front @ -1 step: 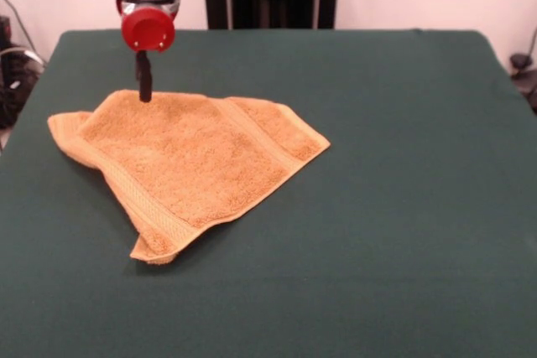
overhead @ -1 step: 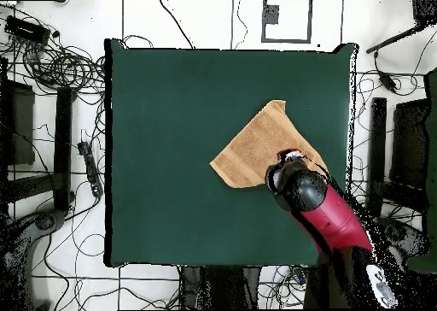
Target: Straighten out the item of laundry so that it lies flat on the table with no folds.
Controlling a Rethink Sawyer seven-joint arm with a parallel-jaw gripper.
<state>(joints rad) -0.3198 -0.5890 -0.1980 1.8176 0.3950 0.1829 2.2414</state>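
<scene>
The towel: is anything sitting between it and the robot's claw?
No, nothing visible. The gripper hangs right at the far edge of the folded towel, and only bare green table lies beyond that edge.

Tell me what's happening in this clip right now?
A red and black robot arm is working on an orange towel lying on a green table. Its gripper is down at the towel's far edge in the front view; whether it is open or shut cannot be told. The towel is not flat yet: it lies folded over itself in a rough triangle, with a border band running diagonally across it and one corner bunched at the near end.
</scene>
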